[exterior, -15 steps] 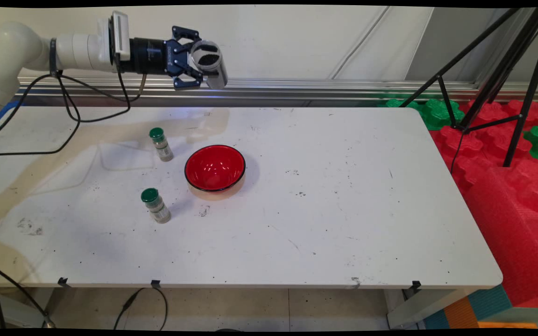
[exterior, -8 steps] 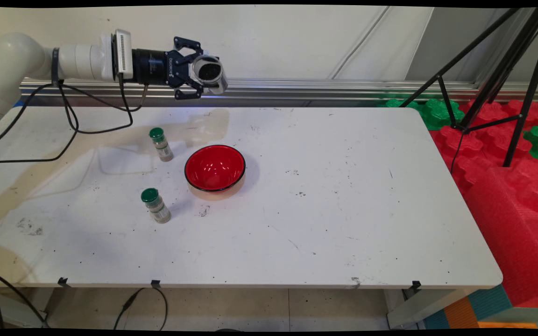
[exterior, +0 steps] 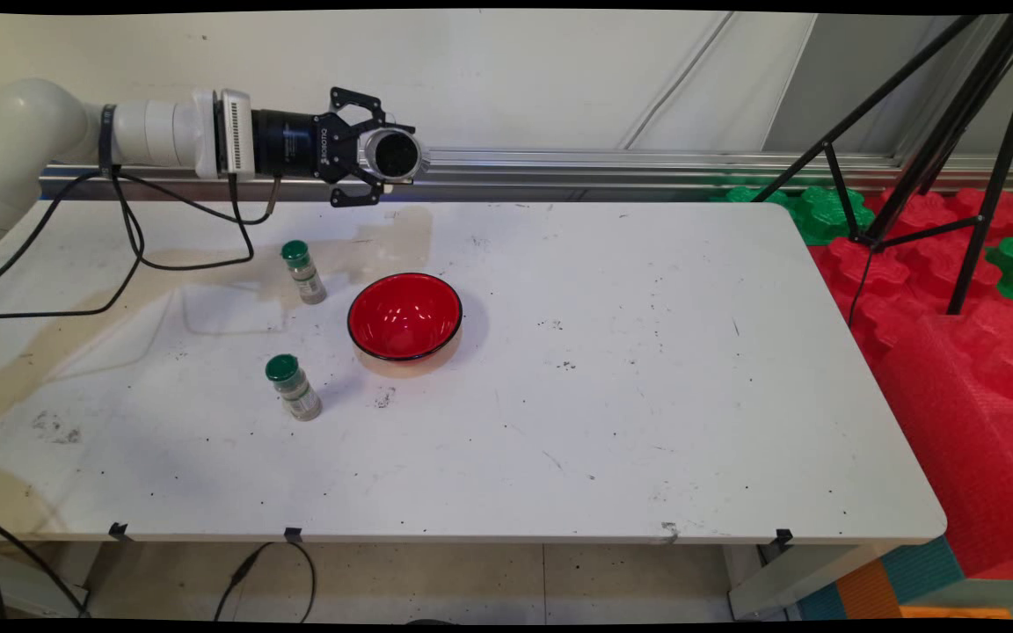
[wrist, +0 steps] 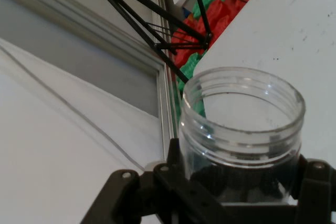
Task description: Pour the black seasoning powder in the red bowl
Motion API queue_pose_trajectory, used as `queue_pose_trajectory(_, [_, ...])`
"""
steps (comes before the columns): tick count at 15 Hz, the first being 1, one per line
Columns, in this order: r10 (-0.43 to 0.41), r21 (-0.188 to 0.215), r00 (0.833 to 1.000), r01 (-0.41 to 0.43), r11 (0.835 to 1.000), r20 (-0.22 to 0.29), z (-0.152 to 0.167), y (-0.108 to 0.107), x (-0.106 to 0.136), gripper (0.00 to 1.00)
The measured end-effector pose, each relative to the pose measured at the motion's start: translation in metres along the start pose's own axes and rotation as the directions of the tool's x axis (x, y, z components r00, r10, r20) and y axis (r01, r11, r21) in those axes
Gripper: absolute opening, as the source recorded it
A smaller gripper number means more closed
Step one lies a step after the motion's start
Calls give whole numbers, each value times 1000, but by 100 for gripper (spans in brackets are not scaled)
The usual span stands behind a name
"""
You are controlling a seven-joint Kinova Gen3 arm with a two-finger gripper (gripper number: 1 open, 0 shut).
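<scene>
While the arm is reaching in level from the left, the white worktop (exterior: 612,396) is carrying everything else below it, and any spill from above is going to be landing on its far-left part. Off the right edge the red foam blocks (exterior: 955,369) and a black tripod (exterior: 929,149) are standing well apart from the action, so they are not posing a risk at this pose.

On the worktop, the red bowl (exterior: 404,316) is sitting left of centre, upright and open. It is lying nearer the camera than the hand, not directly under it as far as the main view shows, so anything tipped out here is likely missing the bowl.

The hand (exterior: 381,156) is clamping a clear open jar (wrist: 241,129) by its body, partly tilted with the mouth facing up and toward the main camera. Dark grains are showing inside in the main view. With the jar this far tilted and no lid on, the contents are at risk of sliding out early; a smooth round wall is also prone to slipping or rotating between the pads.

Two green-capped shakers, far shaker (exterior: 302,272) and near shaker (exterior: 293,387), are standing upright left of the bowl. Both are tall and narrow, so a low pass by the hand or hanging cables (exterior: 133,237) is risking a knock-over.
</scene>
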Motion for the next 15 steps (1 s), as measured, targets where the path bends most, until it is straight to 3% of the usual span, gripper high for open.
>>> queue_pose_trajectory(8, [138,-8,990,-138,990,5,1,14,3,0])
queue_pose_trajectory(15, [267,-16,964,-267,964,11,1,28,7,0])
